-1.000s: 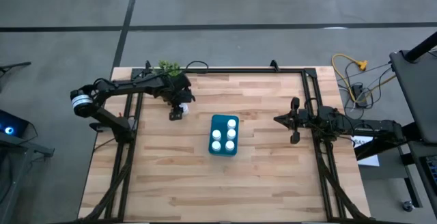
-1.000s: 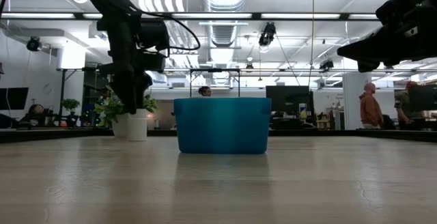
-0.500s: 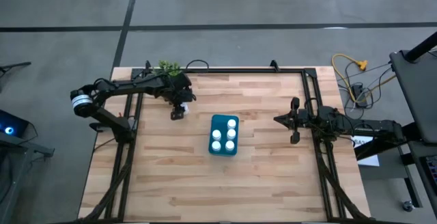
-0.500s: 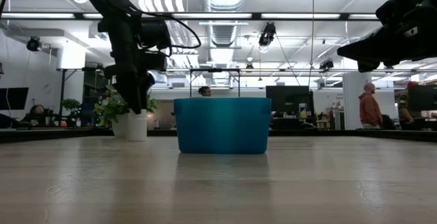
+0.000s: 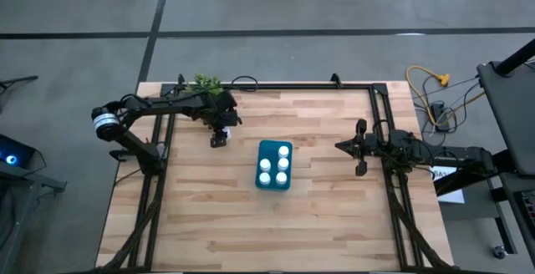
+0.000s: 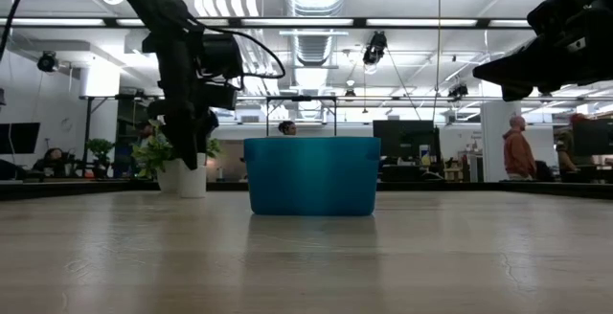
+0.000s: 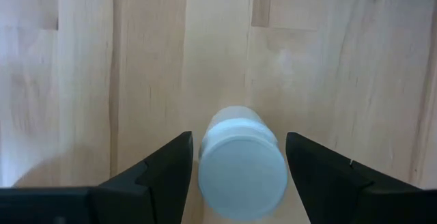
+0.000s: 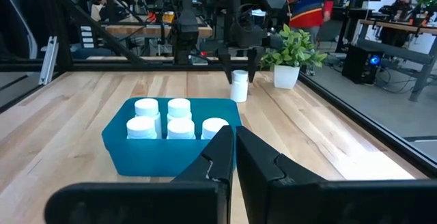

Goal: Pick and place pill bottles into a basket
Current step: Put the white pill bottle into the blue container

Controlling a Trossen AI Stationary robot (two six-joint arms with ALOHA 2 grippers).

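- The last small white cylindrical pill bottle [image 7: 242,161] is standing upright on the pale wooden bench [image 5: 318,215], directly between the fingers of the left claw [image 5: 218,137], which are sitting spread either side of it, not yet touching.
- It is standing just beside the teal-blue rectangular plastic basket [image 5: 273,183], toward the small green potted plant [image 8: 294,50].
- Five white-capped bottles [image 8: 169,119] are sitting upright inside that basket.
- The right claw [image 5: 356,148] is waiting well apart from the basket, fingers pressed together, empty.

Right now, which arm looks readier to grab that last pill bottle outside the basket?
The left. Its claw already straddles the last pill bottle, fingers open on either side. The right claw waits shut, beyond the basket.
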